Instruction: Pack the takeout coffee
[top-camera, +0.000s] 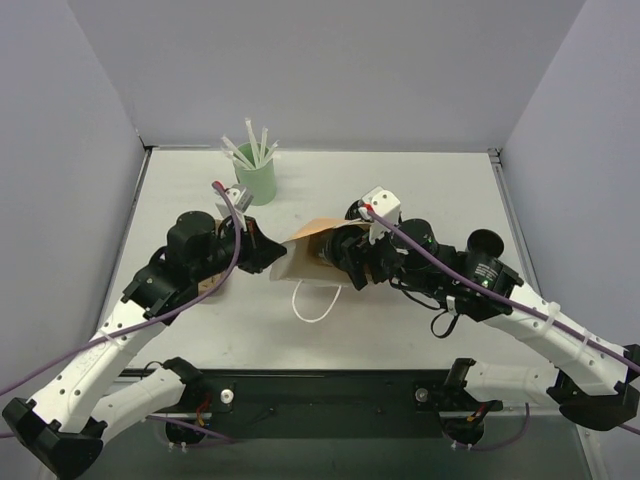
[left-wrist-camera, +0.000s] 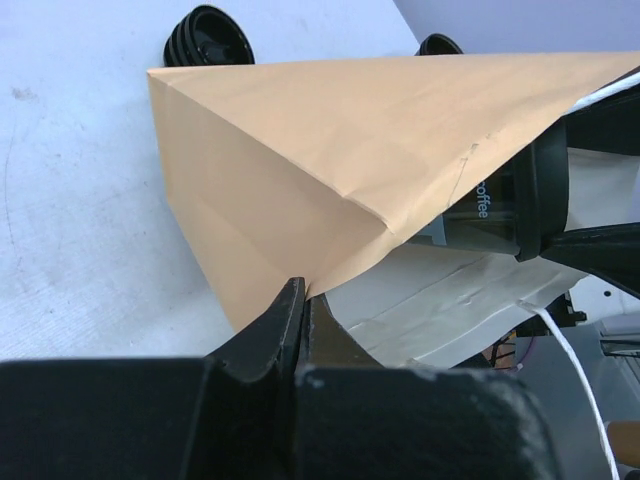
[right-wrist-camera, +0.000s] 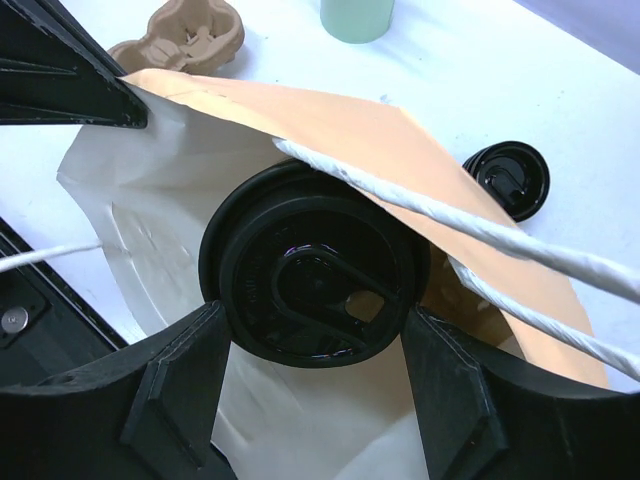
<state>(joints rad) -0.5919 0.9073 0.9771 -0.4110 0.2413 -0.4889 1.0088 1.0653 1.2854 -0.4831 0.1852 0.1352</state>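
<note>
A moulded brown pulp cup carrier (right-wrist-camera: 185, 35) is seen at the left of the white bench (top-camera: 400, 180). The left jaws are pressed fully together on the rim of the brown paper bag (left-wrist-camera: 330, 130), a thin edge of paper being pinched between them. The bag is held tilted above the bench, matt and creased, pale inside, with a white twisted cord handle (right-wrist-camera: 480, 230). A mint-green cup (top-camera: 256, 180) of white straws (top-camera: 250, 148) is stood at the far side. The takeout coffee (right-wrist-camera: 315, 280), a black tapered cup with a glossy round lid, is held on its side within the bag's mouth. It is clasped at its lid end between the part-open right jaws. A stack of black lids (right-wrist-camera: 510, 178) is seen near the bag's closed end.
</note>
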